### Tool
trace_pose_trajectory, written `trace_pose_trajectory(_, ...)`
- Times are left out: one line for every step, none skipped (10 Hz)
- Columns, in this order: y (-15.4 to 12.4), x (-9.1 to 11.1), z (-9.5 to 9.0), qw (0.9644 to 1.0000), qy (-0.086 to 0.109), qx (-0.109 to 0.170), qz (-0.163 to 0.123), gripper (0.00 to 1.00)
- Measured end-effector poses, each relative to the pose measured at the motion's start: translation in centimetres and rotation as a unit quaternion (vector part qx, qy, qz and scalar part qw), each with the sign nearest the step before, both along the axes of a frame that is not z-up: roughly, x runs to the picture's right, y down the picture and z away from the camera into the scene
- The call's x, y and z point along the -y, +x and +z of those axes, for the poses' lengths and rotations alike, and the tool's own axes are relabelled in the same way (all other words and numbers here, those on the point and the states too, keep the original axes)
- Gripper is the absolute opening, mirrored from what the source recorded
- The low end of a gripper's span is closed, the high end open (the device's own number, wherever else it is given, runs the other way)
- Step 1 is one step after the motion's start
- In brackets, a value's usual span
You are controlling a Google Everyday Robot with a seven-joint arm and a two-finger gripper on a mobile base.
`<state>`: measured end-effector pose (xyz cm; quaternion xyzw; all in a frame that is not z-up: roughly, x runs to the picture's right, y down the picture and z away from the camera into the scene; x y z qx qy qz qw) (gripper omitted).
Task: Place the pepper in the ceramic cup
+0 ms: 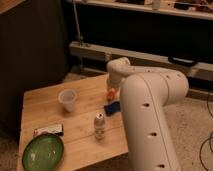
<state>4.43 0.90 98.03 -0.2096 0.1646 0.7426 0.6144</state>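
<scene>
Pepper (111,93): right of the ceramic cup (67,99), at the tip of my gripper (113,87).
Gripper: right of the cup, above the table (45,102); grip state I cannot tell.
Blue object (112,108): right of the cup, beside the pepper.

This is looking like a robotics lab or workshop: a metal rail (150,55) is running across the back from 10 to 2 o'clock under a cluttered shelf (150,7), black cables (206,142) are trailing over the speckled floor (195,120) at 4 o'clock, and a small wooden table (45,102) is standing at 8 o'clock. The robot's gripper (111,92) is hanging over the table's far right edge, near centre.
</scene>
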Motion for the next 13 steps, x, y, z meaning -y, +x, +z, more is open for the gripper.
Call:
trace_pose_trajectory(0.0, -0.1, 0.1, 1.0000, -0.002, -0.002, -0.003, 0.26)
trace_pose_trajectory(0.0, -0.1, 0.2, 1.0000, -0.003, -0.002, -0.005, 0.26)
trace_pose_trajectory(0.0, -0.1, 0.2, 1.0000, -0.003, -0.002, -0.006, 0.26)
trace_pose_trajectory(-0.1, 0.1, 0.0, 1.0000, -0.001, 0.000, -0.008, 0.26)
trace_pose_trajectory(-0.2, 0.3, -0.2, 1.0000, 0.002, 0.003, -0.009, 0.26)
trace_pose_trajectory(-0.2, 0.5, -0.3, 0.9999, 0.004, 0.004, -0.010, 0.26)
trace_pose_trajectory(-0.2, 0.7, -0.4, 0.9999, 0.006, 0.006, -0.012, 0.26)
trace_pose_trajectory(-0.6, 0.9, -0.6, 0.9998, 0.010, 0.012, -0.014, 0.26)
trace_pose_trajectory(-0.7, 1.0, -0.7, 0.9997, 0.011, 0.015, -0.015, 0.26)
trace_pose_trajectory(-0.7, 1.1, -0.9, 0.9997, 0.013, 0.016, -0.017, 0.26)
trace_pose_trajectory(-0.8, 1.2, -0.9, 0.9995, 0.013, 0.019, -0.020, 0.26)
trace_pose_trajectory(-1.0, 1.2, -0.9, 0.9995, 0.014, 0.020, -0.021, 0.26)
trace_pose_trajectory(-0.9, 1.1, -0.9, 0.9995, 0.013, 0.020, -0.022, 0.26)
